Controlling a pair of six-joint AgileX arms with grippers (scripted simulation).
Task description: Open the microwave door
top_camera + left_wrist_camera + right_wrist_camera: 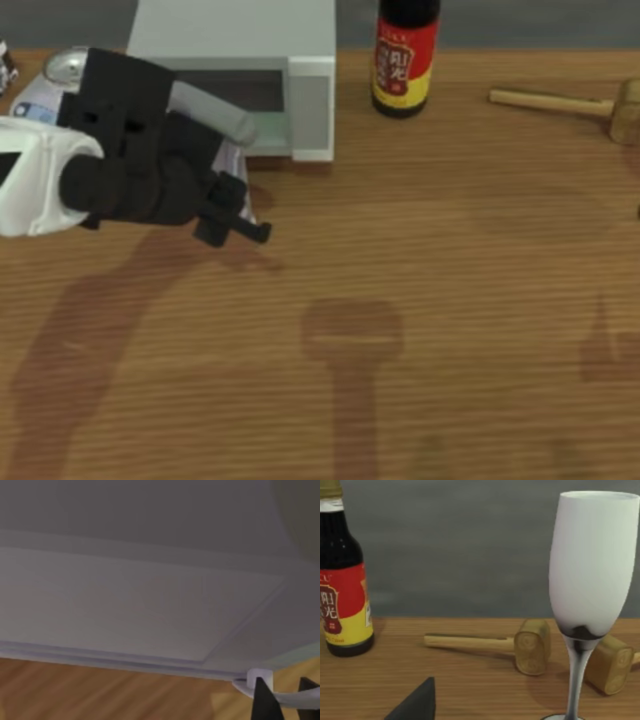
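One arm working: left gripper [240, 215] sits at the table's [420, 330] left, just in front of the microwave [235, 45] at the back-left edge, fingertips [262, 700] straddling the white handle strip of the microwave door [215, 110], jaws slightly apart with the strip between them; can't tell if they're actually clamped. Door is swung out partway from the front, angled toward the gripper. Right gripper [415, 705] is parked off the top view's right by the sauce bottle [405, 55], wooden mallet [560, 103] and wine glass [590, 580]; can't tell its opening.
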